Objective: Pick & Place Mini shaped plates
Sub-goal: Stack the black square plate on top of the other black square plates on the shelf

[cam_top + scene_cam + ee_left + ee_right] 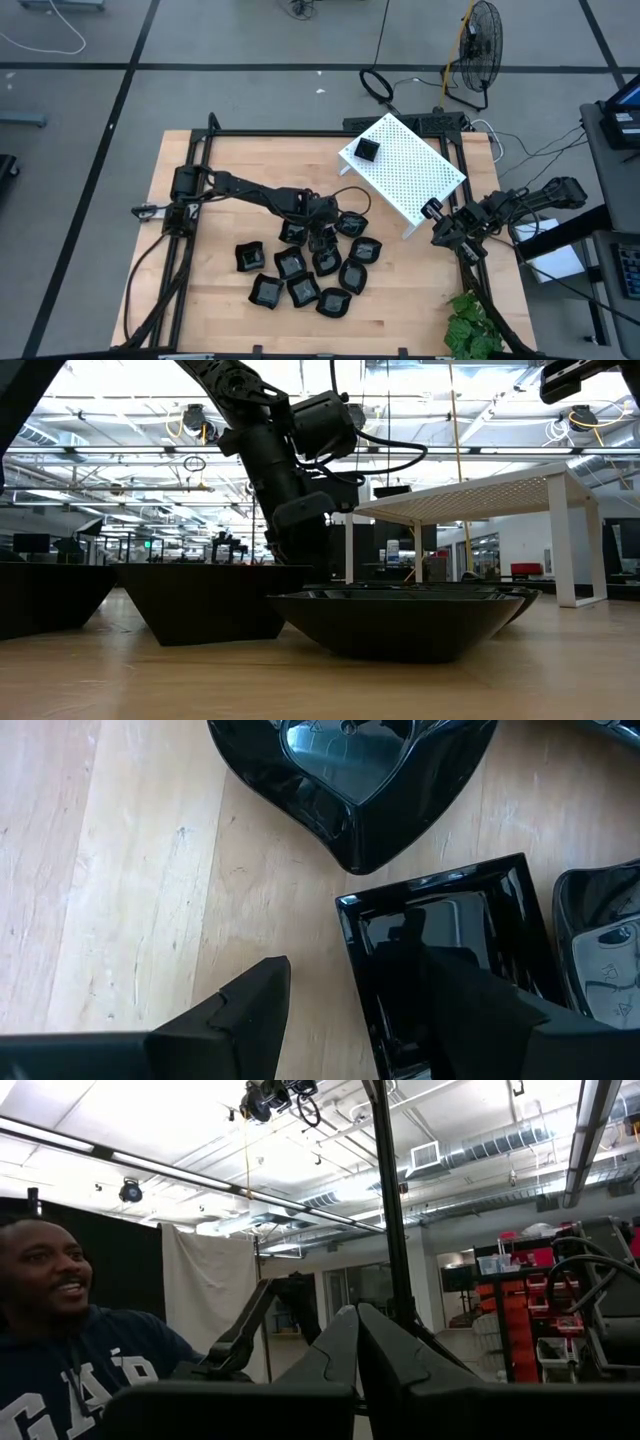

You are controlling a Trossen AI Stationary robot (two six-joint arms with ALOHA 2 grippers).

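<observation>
The square mini plate (445, 965) lies flat on the wooden table (120, 870) among the other black dishes, its near rim between the spread fingers of the left gripper (385, 1020), apparently lined up to pinch that edge. The right gripper (357, 1342), pressed together, waits beside the white perforated rack (410, 165).
</observation>
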